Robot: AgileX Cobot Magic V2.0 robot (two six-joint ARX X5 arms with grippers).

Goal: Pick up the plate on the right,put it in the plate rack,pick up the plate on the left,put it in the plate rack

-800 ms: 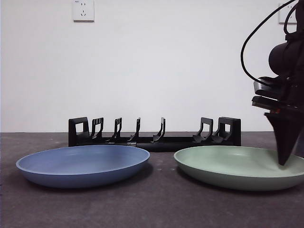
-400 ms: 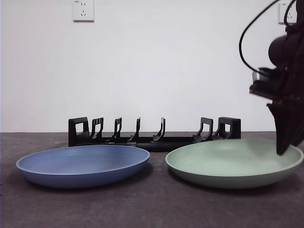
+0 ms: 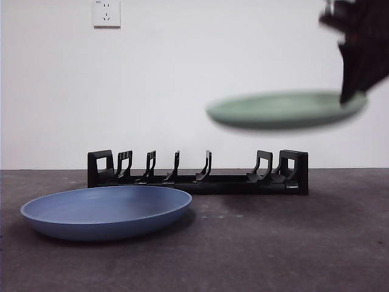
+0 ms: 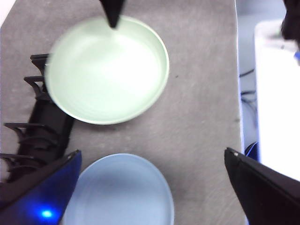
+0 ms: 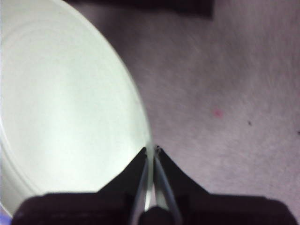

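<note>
Front view: green plate (image 3: 285, 111) is pale, shallow, round, blurred, in the air above the rack's (image 3: 197, 173) right end, roughly level. Right gripper (image 5: 151, 151) pinches its rim, jaws nearly closed w/ only the rim between. Blue plate (image 3: 108, 212) lies on table (image 3: 292, 243) in front of rack's left part. Left gripper (image 4: 150, 159) spread wide, holding nothing.

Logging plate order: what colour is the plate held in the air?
Pale green plate, clearest in the left wrist view.
</note>
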